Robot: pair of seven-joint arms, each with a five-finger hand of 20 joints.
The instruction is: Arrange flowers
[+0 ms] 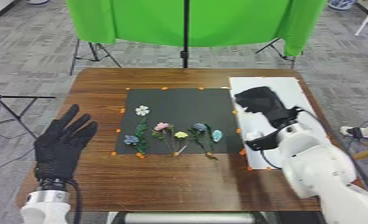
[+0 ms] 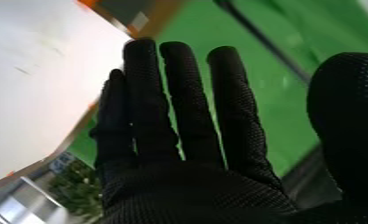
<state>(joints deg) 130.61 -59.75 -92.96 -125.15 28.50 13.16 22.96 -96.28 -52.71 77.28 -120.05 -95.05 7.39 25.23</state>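
Straight right fingers (image 1: 257, 98), flowers (image 1: 142, 110) on black mat (image 1: 170, 102)

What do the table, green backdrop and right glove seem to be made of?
The table looks like wood, perhaps laminate: brown, streaky grain, slight sheen. The green backdrop seems to be matte cloth, hanging in soft folds. The right glove looks like dull black fabric, probably knit, judging by its fine dotted texture.
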